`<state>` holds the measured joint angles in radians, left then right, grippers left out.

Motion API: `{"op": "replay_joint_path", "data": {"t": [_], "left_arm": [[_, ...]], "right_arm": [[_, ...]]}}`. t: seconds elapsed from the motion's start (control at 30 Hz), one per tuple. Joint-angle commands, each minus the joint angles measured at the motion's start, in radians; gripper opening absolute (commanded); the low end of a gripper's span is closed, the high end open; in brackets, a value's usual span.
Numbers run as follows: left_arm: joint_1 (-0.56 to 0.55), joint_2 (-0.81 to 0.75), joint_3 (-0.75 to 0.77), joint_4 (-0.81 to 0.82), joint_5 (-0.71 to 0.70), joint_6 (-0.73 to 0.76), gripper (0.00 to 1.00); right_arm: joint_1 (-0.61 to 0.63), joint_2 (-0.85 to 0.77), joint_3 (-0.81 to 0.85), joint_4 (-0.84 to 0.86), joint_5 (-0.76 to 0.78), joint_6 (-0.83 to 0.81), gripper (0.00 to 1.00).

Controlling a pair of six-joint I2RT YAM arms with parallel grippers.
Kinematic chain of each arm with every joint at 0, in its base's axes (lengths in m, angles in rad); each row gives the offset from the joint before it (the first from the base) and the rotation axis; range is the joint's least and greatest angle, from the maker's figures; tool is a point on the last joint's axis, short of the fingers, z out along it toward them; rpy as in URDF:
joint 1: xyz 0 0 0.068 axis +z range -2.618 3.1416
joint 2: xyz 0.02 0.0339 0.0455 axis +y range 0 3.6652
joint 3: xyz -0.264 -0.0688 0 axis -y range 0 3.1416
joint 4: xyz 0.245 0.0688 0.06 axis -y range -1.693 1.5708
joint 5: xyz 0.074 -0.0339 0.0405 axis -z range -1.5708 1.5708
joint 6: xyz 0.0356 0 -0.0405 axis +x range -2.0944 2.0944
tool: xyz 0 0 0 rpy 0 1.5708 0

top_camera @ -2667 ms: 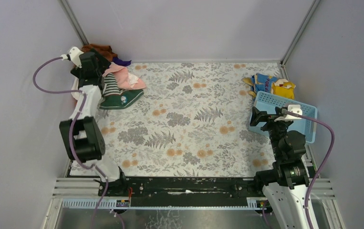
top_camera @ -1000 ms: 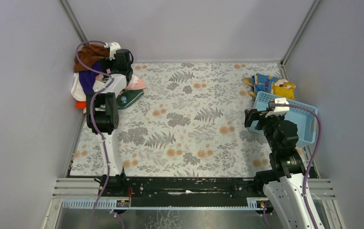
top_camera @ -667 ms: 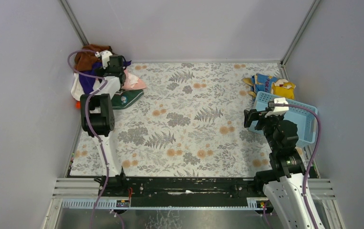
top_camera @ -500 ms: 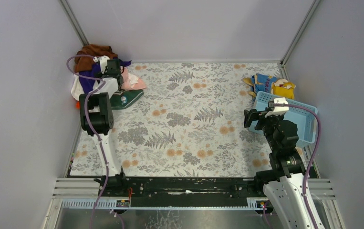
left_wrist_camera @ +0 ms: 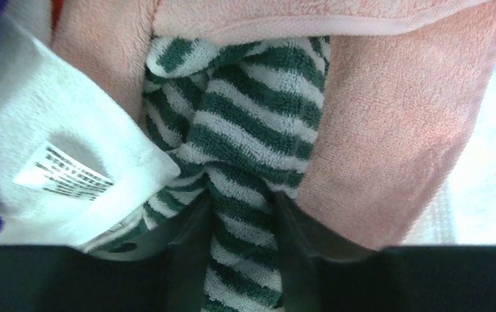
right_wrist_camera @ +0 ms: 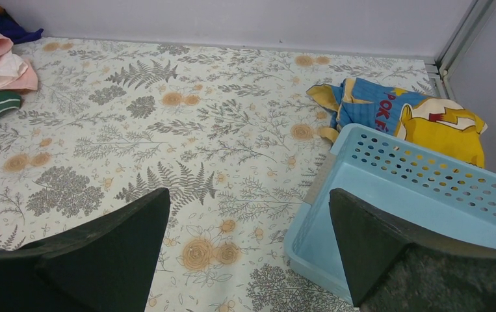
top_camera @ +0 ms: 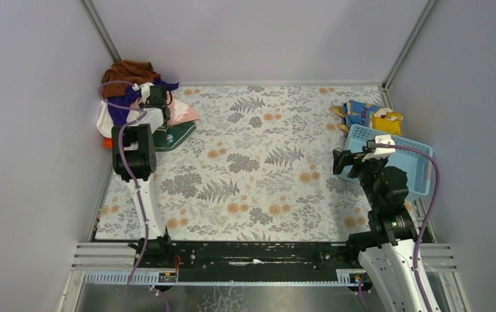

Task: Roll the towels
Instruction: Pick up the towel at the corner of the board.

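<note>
Top view: the towel pile [top_camera: 127, 70] is lying at the ten o'clock corner of the table [top_camera: 264, 188]. The left gripper [top_camera: 156, 104] is reaching down into it. The right gripper [top_camera: 342, 159] is hanging well apart at three o'clock, beside a basket [top_camera: 401, 144], so the left arm is nearer.

Left wrist view: the jaws are standing narrow, pinching a fold of the striped towel [left_wrist_camera: 258, 130]. The fold is running from twelve to six, straight out from the fingers [left_wrist_camera: 290, 247]. A pink towel [left_wrist_camera: 375, 130] is lying at three o'clock and a white towel [left_wrist_camera: 50, 143] at nine.

Right wrist view: the right gripper is standing wide, holding nothing.
</note>
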<state>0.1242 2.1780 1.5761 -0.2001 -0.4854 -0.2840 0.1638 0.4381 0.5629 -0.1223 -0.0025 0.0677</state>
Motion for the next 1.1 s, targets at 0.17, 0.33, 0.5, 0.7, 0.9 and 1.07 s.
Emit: {"op": "replay_joint_path", "data": {"t": [0.17, 0.33, 0.5, 0.7, 0.9, 1.07], "left_arm": [[0.020, -0.053, -0.005, -0.068, 0.062, -0.028, 0.00], [-0.012, -0.259, 0.004, -0.065, 0.032, 0.001, 0.00], [-0.072, -0.443, 0.070, -0.067, -0.004, 0.028, 0.00], [-0.099, -0.565, 0.207, 0.004, -0.168, 0.111, 0.00], [-0.070, -0.459, 0.528, -0.087, -0.259, 0.189, 0.00], [-0.051, -0.430, 0.660, -0.187, -0.168, 0.142, 0.00]], "right_arm": [[0.011, -0.019, 0.000, 0.055, -0.007, -0.005, 0.99], [0.013, -0.018, 0.003, 0.054, -0.017, -0.003, 0.99], [0.013, -0.028, 0.005, 0.050, -0.016, 0.001, 0.99], [0.013, -0.036, 0.005, 0.051, -0.027, 0.007, 0.99], [0.016, -0.050, 0.007, 0.050, -0.034, 0.012, 0.99], [0.018, -0.056, 0.006, 0.053, -0.040, 0.013, 0.99]]}}
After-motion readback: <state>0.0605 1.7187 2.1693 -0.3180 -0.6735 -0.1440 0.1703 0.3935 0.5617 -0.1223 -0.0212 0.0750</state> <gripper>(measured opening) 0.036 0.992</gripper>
